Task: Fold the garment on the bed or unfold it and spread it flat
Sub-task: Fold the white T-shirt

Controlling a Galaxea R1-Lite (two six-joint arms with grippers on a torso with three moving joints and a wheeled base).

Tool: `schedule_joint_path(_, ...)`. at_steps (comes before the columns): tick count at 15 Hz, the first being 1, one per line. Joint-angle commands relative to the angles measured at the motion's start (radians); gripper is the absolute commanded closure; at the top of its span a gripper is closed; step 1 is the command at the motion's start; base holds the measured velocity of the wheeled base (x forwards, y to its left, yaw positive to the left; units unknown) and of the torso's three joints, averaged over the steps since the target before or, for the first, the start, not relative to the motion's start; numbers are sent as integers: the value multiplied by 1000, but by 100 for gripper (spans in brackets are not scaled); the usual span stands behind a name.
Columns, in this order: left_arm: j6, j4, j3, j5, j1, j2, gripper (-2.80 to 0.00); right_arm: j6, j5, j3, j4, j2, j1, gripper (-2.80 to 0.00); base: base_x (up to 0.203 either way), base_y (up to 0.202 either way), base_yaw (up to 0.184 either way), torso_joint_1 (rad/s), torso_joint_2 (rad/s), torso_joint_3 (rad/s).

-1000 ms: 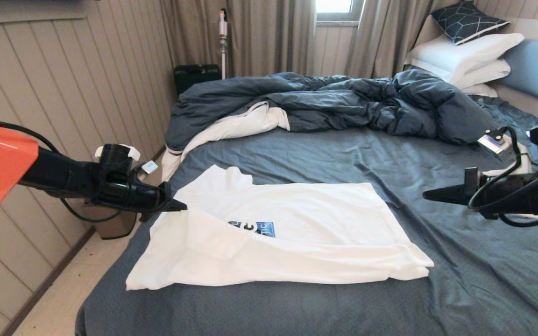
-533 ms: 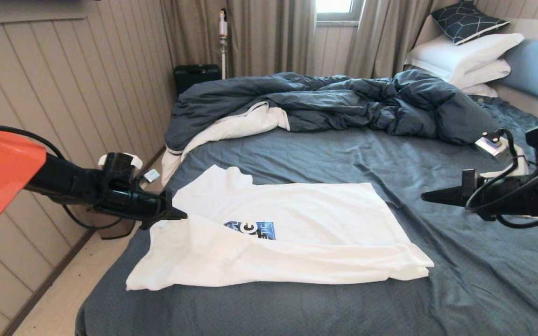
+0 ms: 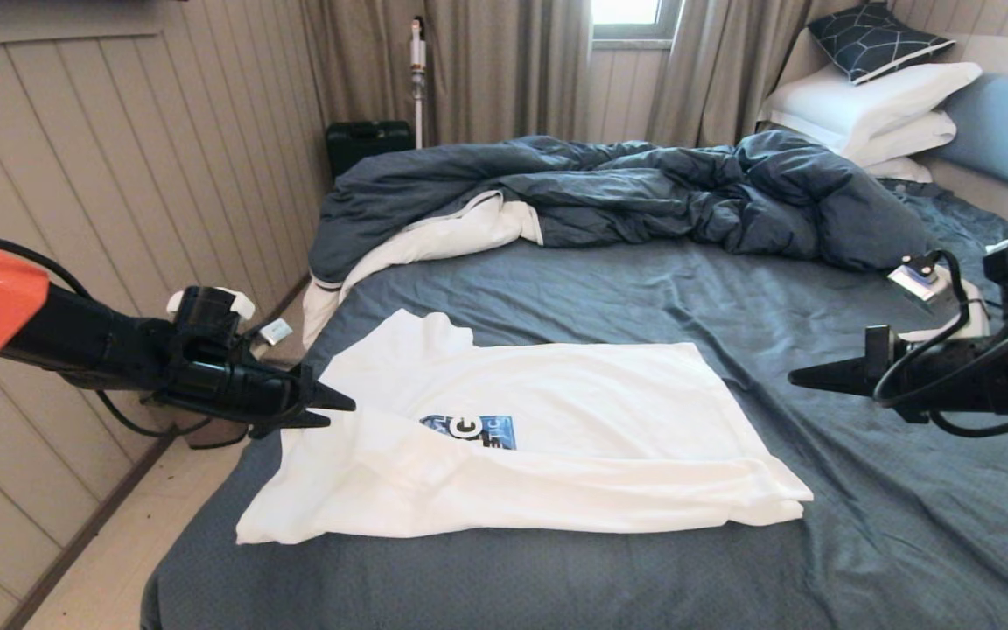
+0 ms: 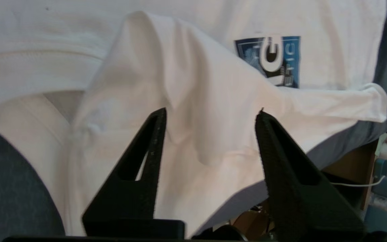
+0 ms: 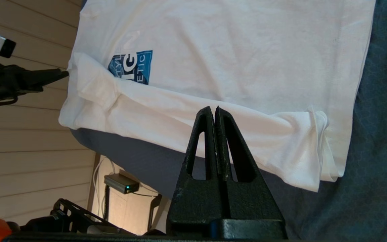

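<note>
your left end effector (image 3: pixel 338 413) sits at the left edge of the white t-shirt (image 3: pixel 556 420), its fingers (image 4: pixel 146 148) parted and gripping nothing. your right end effector (image 3: pixel 797 379) hovers right of the shirt, pinched closed and empty. the shirt lies partly folded on the near part of the bed (image 3: pixel 906 525).

The only legible text stands on the white garment (image 3: pixel 521 437), inside a blue rectangular print (image 5: pixel 131 66) on its chest area.

- Right wrist view: large white letters "IC", with smaller letters "ETIC" beside them. The remaining characters are covered by a fold of the garment.
- Left wrist view: one large white "C" (image 4: pixel 271 53) is legible; the small lettering beside it reads "TIC".
</note>
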Motion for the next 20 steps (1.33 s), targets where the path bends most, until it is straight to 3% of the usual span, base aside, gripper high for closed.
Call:
schedule_joint_path(1, -3, 4, 32, -3, 14, -101, -280, 0, 11, 10, 0, -5, 0, 0, 0, 0, 0, 0, 0, 0)
schedule_joint_path(8, 3, 16, 216, -4, 40, -291, -280, -1, 14, 74, 0, -38, -2, 0, 0, 0, 0, 0, 0, 0)
schedule_joint_path(9, 5, 22, 244, -4, 40, -338, 0, -4, 14, 97, 0, -49, -3, 0, 0, 0, 0, 0, 0, 0)
schedule_joint_path(12, 32, 120, 295, -13, 42, -492, 0, -28, 11, 126, 1, -62, -5, 0, 0, 0, 0, 0, 0, 0)
schedule_joint_path(16, 140, 354, 351, -43, 42, -698, 0, -29, 5, 180, 1, -75, -14, 0, 0, 0, 0, 0, 0, 0)
schedule_joint_path(20, 230, 398, 528, -38, 54, -914, 0, -53, -5, 215, 3, -63, -67, 0, 0, 0, 0, 0, 0, 0)
